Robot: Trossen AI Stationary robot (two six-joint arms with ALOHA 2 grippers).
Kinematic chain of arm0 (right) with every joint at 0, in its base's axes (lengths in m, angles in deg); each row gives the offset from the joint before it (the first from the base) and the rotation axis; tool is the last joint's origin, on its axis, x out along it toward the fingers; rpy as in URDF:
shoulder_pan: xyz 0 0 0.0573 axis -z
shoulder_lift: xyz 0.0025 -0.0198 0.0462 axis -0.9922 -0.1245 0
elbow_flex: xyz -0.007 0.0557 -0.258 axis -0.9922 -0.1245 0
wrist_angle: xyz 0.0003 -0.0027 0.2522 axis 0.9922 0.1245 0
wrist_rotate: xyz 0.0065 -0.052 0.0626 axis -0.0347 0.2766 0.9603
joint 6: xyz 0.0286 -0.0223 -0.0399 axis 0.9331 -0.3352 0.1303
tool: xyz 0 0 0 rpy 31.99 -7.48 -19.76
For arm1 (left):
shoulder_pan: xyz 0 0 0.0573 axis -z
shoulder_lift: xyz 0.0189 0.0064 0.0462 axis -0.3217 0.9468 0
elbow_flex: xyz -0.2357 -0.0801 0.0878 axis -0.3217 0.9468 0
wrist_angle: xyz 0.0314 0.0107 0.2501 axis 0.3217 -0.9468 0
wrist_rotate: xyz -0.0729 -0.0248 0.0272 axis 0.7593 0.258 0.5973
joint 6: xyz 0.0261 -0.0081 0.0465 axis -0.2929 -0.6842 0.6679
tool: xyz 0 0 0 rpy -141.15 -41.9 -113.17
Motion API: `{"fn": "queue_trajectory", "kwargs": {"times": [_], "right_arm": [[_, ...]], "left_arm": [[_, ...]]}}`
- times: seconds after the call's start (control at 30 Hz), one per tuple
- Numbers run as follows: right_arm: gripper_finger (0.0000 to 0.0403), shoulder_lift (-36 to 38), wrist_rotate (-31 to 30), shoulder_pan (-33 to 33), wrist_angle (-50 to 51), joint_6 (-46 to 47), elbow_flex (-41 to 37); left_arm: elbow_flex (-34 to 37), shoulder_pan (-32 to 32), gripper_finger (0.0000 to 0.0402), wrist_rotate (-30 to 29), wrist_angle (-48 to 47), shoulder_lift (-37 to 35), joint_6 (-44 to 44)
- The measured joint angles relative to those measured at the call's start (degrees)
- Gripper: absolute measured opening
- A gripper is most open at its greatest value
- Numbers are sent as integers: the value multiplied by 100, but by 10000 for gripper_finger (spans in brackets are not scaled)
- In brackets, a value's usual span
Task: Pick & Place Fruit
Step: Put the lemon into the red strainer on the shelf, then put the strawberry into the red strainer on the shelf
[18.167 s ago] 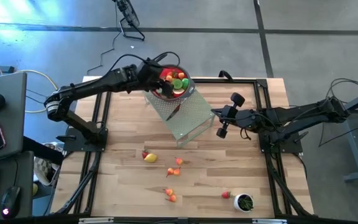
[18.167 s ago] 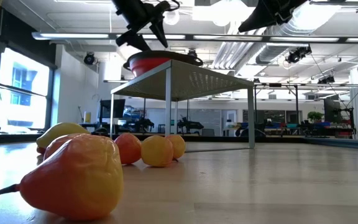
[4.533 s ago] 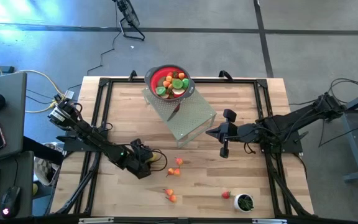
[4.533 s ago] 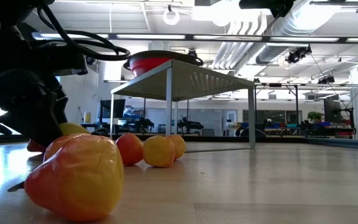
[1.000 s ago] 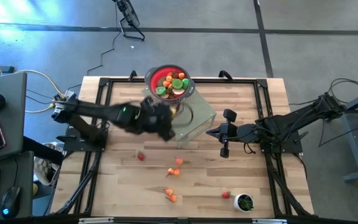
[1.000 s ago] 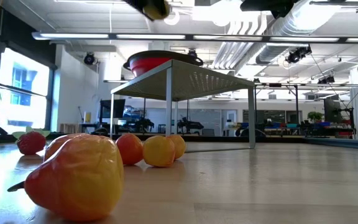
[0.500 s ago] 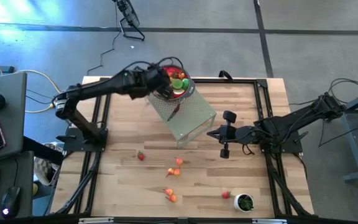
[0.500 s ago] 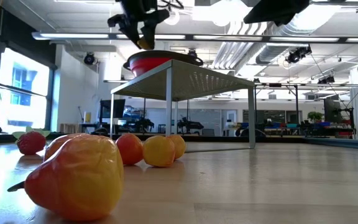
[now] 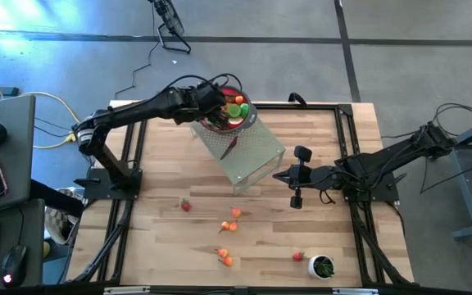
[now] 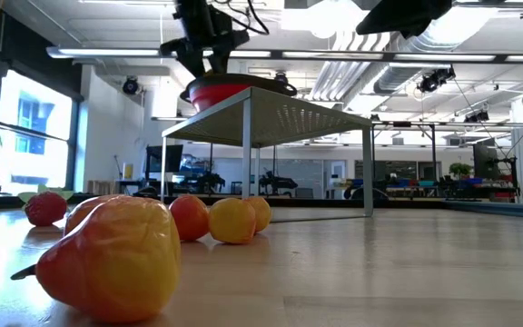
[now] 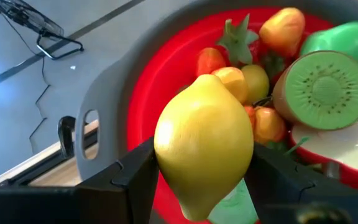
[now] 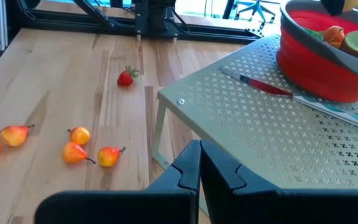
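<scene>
My left gripper [image 9: 216, 103] hangs over the red bowl [image 9: 251, 111], shut on a yellow lemon [image 11: 204, 140]. The bowl stands on a pale perforated stand [image 9: 252, 156] at the table's far side. It holds several fruit pieces, among them a kiwi half [image 11: 324, 87]. Loose on the wood lie a strawberry [image 9: 185, 205], small pears [image 9: 234, 215] [image 9: 224, 256] and another strawberry [image 9: 298, 256]. To the right of the stand, my right gripper [image 9: 279, 174] is shut on nothing and points toward it. My left gripper pinches the lemon between its two fingers [image 11: 135, 171], one on each long side [image 11: 165, 158] of the fruit. The fingers come slanting down from the table's left. The lemon hangs lifted clear, above the fruit in the red bowl.
A pale-handled knife [image 9: 230, 147] lies on the stand beside the bowl. A small white cup [image 9: 322, 266] with green contents stands near the front right. A black frame [image 9: 347, 147] borders the wooden table [image 9: 162, 246].
My left gripper has swung with the lemon from over the stand's near left side toward the table's far edge, and now hangs over the red bowl. The lemon has stayed between its fingers.
</scene>
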Motion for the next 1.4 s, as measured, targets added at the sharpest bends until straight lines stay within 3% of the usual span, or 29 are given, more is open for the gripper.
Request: {"fn": "queue_trajectory", "kwargs": {"times": [0.5, 0.77, 0.93, 1.1, 1.4], "right_arm": [[2, 0, 0, -1, 10, 0, 0], [2, 0, 0, -1, 11, 0, 0], [2, 0, 0, 0, 11, -3, 0], [2, 0, 1, -2, 11, -3, 0], [3, 0, 1, -1, 21, -3, 0]], "left_arm": [[2, -6, 204, 5, 15, 97, 98], [2, -6, 260, -2, 17, 97, 236], [2, -6, 269, -4, 44, 83, 202], [2, 6, 247, -7, 34, 21, 402], [2, 0, 156, -4, 58, -3, 678]]}}
